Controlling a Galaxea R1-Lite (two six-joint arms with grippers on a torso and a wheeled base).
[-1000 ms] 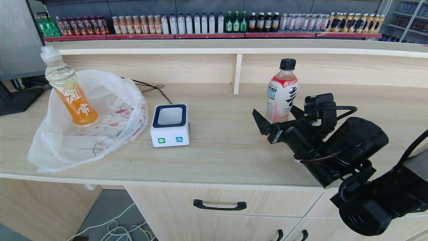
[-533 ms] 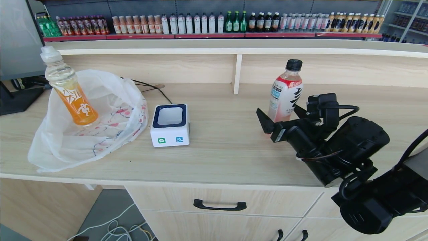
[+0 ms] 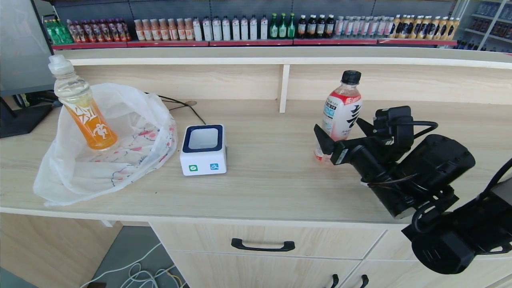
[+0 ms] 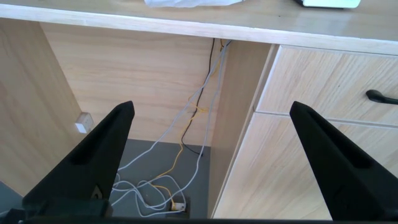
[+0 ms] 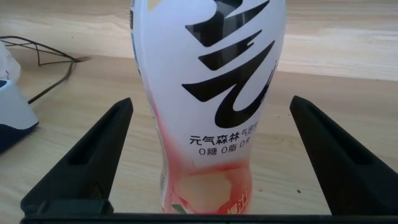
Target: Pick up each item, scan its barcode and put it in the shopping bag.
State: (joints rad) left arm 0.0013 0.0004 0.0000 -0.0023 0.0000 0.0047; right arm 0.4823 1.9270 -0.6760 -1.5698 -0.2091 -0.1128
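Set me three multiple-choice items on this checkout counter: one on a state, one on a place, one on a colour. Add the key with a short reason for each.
1. The right claw, at the pink-label bottle, is:
A) shut on it
B) open, with a finger on either side of it
C) shut beside it

2. The scanner sits:
A) between the shopping bag and the pink-label bottle
B) inside the shopping bag
C) in the right claw

3. The pink-label bottle's cap is:
A) white
B) green
C) black

Key:
1 B: the right wrist view shows a gap between each finger and the bottle.
2 A: the head view shows it on the counter between the two.
3 C: the head view shows a black cap.
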